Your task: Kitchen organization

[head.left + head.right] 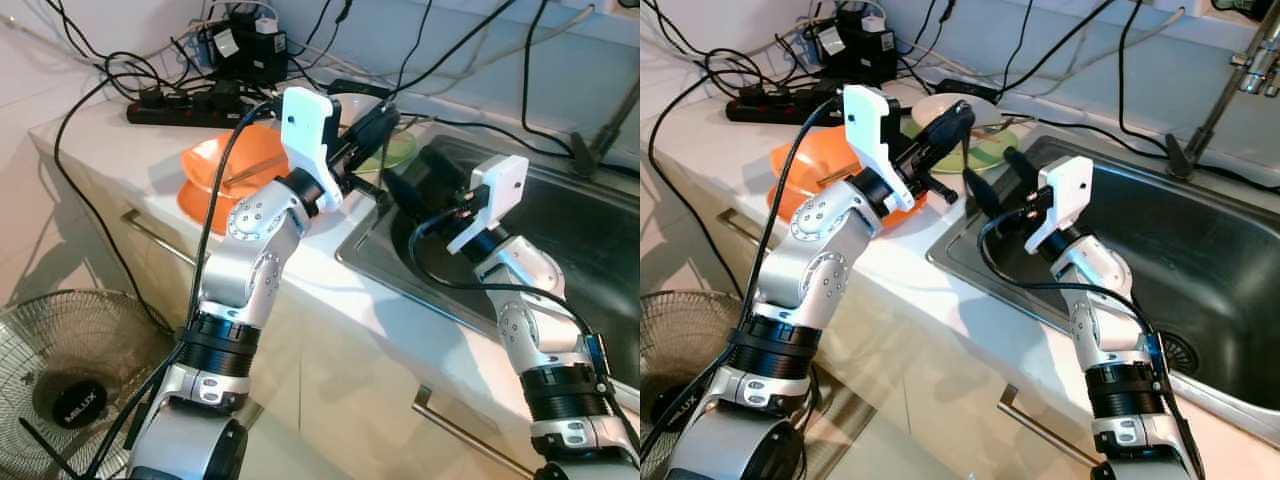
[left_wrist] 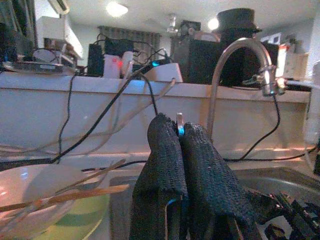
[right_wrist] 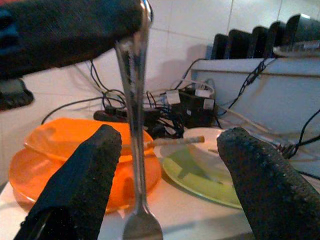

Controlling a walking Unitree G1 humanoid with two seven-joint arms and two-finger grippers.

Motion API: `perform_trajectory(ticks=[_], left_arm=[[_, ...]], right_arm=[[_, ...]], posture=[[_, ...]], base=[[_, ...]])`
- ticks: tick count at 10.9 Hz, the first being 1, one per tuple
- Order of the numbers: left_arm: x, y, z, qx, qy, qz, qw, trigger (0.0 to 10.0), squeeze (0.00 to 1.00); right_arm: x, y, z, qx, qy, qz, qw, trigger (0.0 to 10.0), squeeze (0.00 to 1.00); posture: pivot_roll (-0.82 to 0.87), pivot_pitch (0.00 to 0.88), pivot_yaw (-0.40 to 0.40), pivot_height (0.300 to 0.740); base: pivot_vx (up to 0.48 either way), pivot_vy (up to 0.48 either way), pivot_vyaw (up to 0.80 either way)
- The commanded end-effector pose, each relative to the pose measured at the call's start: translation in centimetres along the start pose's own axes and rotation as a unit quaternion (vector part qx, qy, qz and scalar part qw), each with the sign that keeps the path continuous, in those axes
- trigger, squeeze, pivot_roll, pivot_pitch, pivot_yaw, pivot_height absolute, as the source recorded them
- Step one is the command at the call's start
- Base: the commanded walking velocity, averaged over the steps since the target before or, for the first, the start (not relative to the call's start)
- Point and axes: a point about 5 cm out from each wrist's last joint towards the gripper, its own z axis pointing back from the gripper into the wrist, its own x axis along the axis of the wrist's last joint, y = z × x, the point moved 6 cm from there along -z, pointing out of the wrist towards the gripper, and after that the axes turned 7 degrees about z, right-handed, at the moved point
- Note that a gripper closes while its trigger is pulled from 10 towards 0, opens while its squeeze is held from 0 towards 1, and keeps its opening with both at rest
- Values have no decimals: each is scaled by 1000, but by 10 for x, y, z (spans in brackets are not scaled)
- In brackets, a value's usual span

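Left gripper (image 1: 958, 118) sits mid-frame, clamped on a metal fork (image 3: 134, 125) hanging tines-down over the sink's (image 1: 1200, 260) left edge. Right gripper (image 3: 170, 170) spread wide just below, over the sink.

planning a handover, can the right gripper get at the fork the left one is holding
Probably yes. The fork hangs down from the shut left gripper, right in front of the open right gripper, and nothing stands between its fingers and the handle.
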Motion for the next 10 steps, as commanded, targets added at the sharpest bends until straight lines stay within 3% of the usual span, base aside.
perform_trajectory(ticks=[1,6,10], left_arm=[[4,-2,-1,-11,-10,4,1000,10000,0],[4,-15,-3,-46,-10,25,999,10000,0],[-2,-25,-2,-75,3,43,996,10000,0]], right_arm=[[4,4,1,13,-6,-6,1000,10000,0],[-4,22,-2,33,4,-17,999,10000,0],[-8,27,-8,26,7,-21,999,10000,0]], posture=[[157,12,6,740],[161,3,11,740],[163,2,15,740]], base=[[0,0,0],[0,0,0],[0,0,0]])
